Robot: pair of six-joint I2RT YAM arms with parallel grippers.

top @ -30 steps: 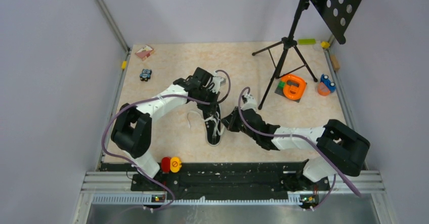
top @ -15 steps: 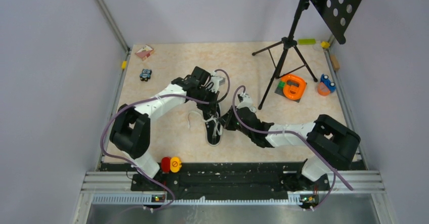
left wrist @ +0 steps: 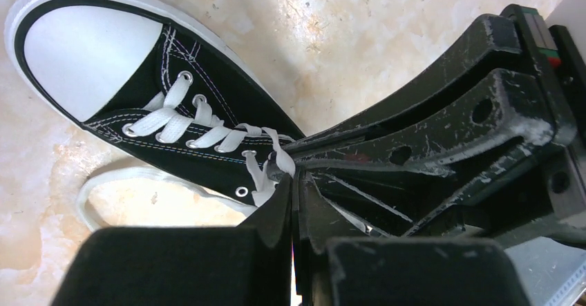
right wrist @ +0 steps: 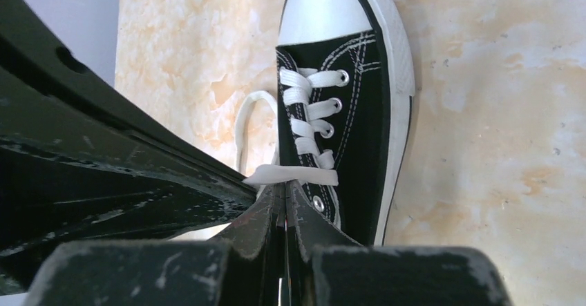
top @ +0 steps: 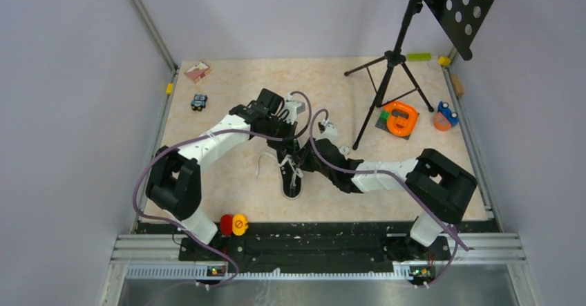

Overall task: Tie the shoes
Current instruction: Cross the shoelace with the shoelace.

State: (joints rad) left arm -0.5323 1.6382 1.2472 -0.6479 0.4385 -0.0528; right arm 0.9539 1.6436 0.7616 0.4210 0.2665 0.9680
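A: Top view?
B: Shoe mid-tabletop, long axis near edge to far edge, toe toward the near edge. Left claw over its far end, right claw at its right side. Both about equally near.
A: Left wrist?
B: Left claw shut, pinching a flat white lace by the top eyelets. Toe lies up-left. Black canvas, smooth rubber cap.
A: Right wrist?
B: Right claw shut on a lace too, drawn flat across its tips. Toe straight ahead. Next pull probably goes crosswise to the shoe.
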